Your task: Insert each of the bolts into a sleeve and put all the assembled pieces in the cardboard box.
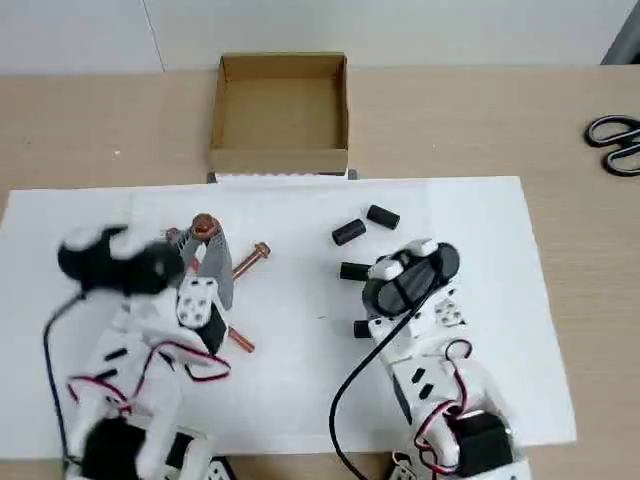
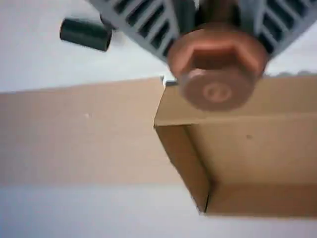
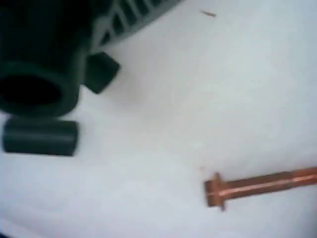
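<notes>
My left gripper (image 1: 204, 245) is shut on a copper bolt (image 1: 203, 226), whose hex head (image 2: 215, 67) sits between the grey ribbed fingers (image 2: 133, 17) and points toward the cardboard box (image 2: 183, 153). Three more bolts (image 1: 250, 262) (image 1: 240, 340) lie on the white sheet near that arm. My right gripper (image 3: 59, 49) is shut on a black sleeve (image 3: 34, 79), its bore open toward the camera. Loose sleeves (image 1: 383, 216) (image 1: 348, 232) (image 1: 355, 270) lie by the right arm (image 1: 410, 272). A bolt (image 3: 257, 186) lies beyond it.
The cardboard box (image 1: 228, 110) stands open at the table's far side, just past the white sheet (image 1: 480, 220). Scissors (image 1: 615, 143) lie at the far right edge. Another sleeve (image 1: 362, 328) rests beside the right gripper.
</notes>
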You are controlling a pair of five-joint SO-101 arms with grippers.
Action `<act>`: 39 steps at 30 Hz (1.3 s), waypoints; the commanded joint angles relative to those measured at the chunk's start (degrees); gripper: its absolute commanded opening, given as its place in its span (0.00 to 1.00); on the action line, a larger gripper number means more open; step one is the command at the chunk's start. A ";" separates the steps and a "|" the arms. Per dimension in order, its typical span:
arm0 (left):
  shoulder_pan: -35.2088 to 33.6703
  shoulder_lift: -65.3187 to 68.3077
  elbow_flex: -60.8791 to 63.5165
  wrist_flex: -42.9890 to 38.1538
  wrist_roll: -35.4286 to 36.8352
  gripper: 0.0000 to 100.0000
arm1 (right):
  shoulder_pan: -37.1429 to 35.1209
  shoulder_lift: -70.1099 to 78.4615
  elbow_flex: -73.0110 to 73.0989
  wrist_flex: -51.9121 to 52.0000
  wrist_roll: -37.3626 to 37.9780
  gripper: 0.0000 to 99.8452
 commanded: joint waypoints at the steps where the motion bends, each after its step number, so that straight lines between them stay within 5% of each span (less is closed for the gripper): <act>1: -0.26 -7.38 5.85 -6.95 0.44 0.00 | -3.47 -1.27 2.55 -4.18 -0.35 0.00; 16: 0.18 -5.63 5.76 -12.84 21.80 0.00 | -15.78 -1.10 9.41 -10.15 -0.35 0.00; 27: 9.23 -5.27 5.85 -10.02 22.51 0.00 | -19.21 -1.10 10.99 -16.84 -0.35 0.00; 39: 11.78 -5.36 8.66 -6.86 20.48 0.00 | -20.70 -1.10 8.44 -16.40 -0.35 0.00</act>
